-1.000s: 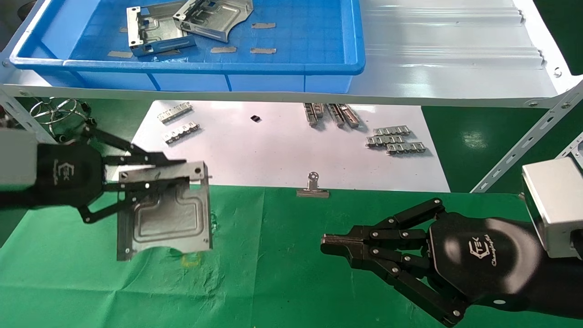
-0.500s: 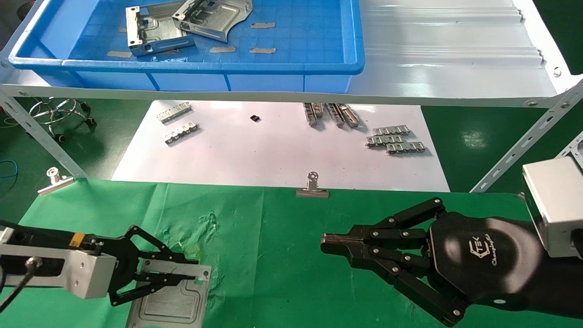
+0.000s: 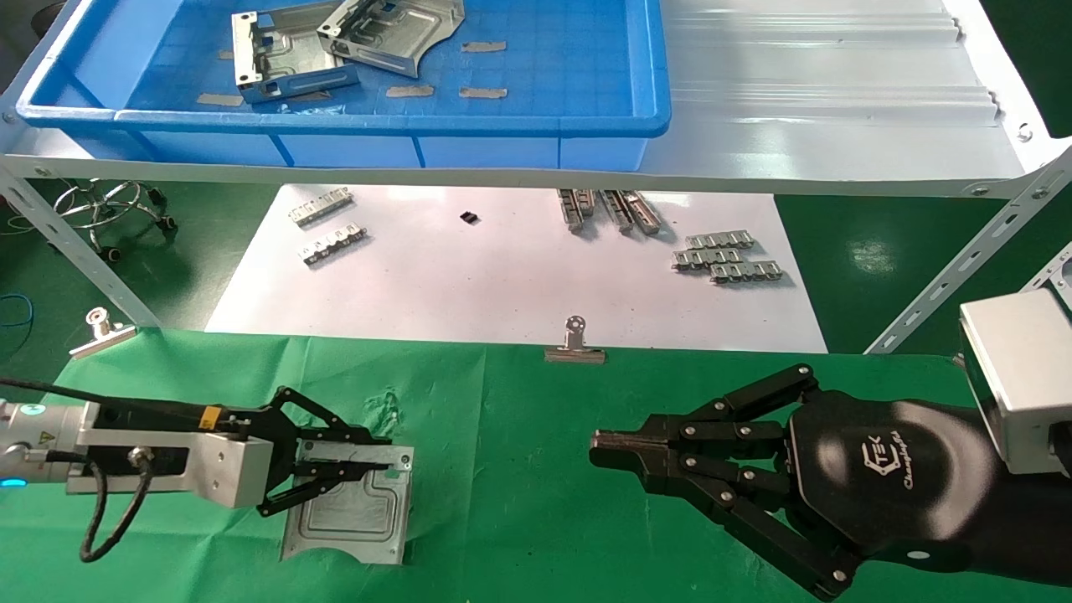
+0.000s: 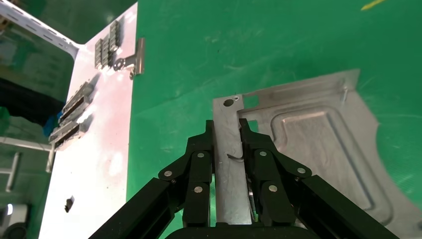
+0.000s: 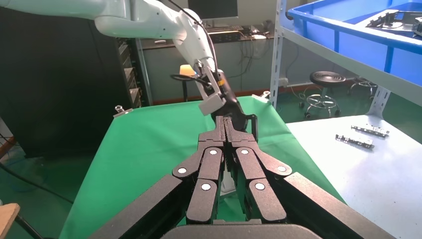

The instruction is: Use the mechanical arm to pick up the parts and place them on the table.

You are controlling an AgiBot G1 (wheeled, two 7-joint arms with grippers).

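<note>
1. Green cloth covers the table (image 3: 536, 502) in front of me, with a white shelf (image 3: 837, 109) above it carrying a blue bin (image 3: 636, 100).
2. My left gripper (image 3: 368, 461) is low over the near left of the table, jaws clamped on the raised flange of one part (image 3: 356, 519).
3. From my left wrist, that part (image 4: 318, 144) looks to be still a little above the cloth, so I judge it not yet set down.
4. Two more parts (image 3: 335, 42) lie in the bin, one leaning on the other; I judge they remain to be fetched.
5. My right gripper (image 3: 603, 448) hangs parked over the table's right side, jaws together on nothing.
6. By my reckoning the job is about a third done: one part delivered once I open, two left.
</note>
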